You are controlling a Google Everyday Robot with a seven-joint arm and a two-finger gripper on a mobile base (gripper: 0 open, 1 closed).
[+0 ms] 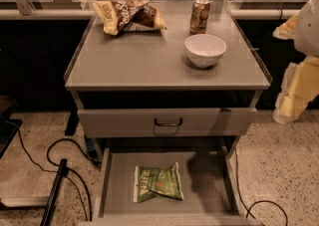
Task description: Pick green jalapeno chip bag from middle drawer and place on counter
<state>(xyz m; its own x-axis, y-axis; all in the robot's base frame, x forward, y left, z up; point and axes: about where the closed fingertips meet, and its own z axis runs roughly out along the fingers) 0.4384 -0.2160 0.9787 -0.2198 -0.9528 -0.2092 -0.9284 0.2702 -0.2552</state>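
The green jalapeno chip bag (158, 183) lies flat on the floor of the open middle drawer (117, 190), left of its centre, with its white strip toward the left. The drawer is pulled out toward me at the bottom of the view. The counter (139, 58) is the grey cabinet top above it. My gripper (294, 95) hangs at the right edge of the view, beside the cabinet higher than the counter. It is well apart from the bag and holds nothing that I can see.
On the counter stand a brown-and-yellow chip bag (130, 16) at the back left, a can (200, 16) at the back right and a white bowl (205, 50) in front of it. The upper drawer front with a black handle (168, 122) is shut. Black cables (65, 170) lie on the floor at left.
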